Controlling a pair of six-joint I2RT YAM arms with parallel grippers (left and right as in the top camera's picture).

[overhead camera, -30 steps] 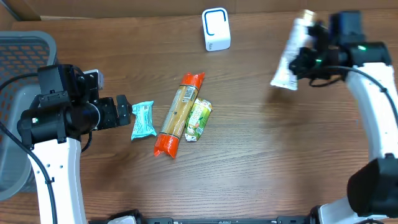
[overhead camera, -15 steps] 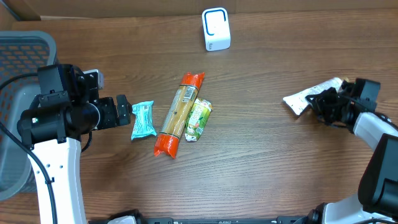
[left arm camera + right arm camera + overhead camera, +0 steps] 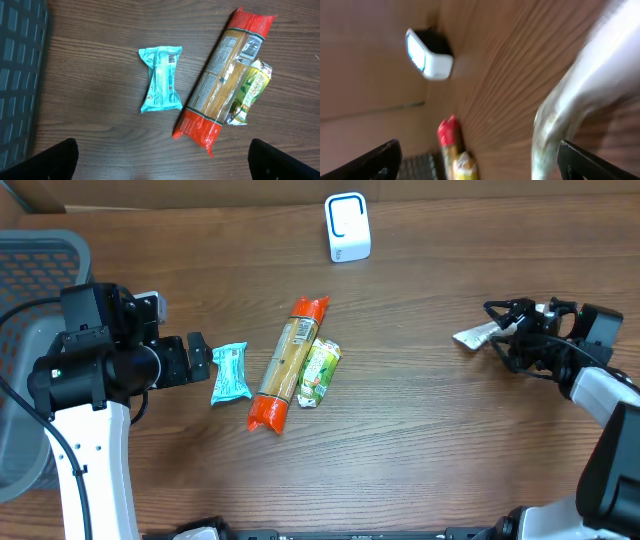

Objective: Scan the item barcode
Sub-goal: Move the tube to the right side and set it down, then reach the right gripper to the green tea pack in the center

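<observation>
White packet point(image 3: 472, 336) now lower, within wide-apart right end effector point(image 3: 501, 332); left end effector point(image 3: 198, 358) likewise apart

The table point(image 3: 420, 440) under me is brown wood grain. The scanner point(image 3: 347, 227) is white with a blue outline. I see a teal packet point(image 3: 230, 372), a long pack point(image 3: 288, 364) that is tan with orange-red ends, a green-and-yellow pouch point(image 3: 321, 372), a white packet point(image 3: 475, 335) and a grey mesh basket point(image 3: 30, 260). My left gripper point(image 3: 203, 358) is black.
</observation>
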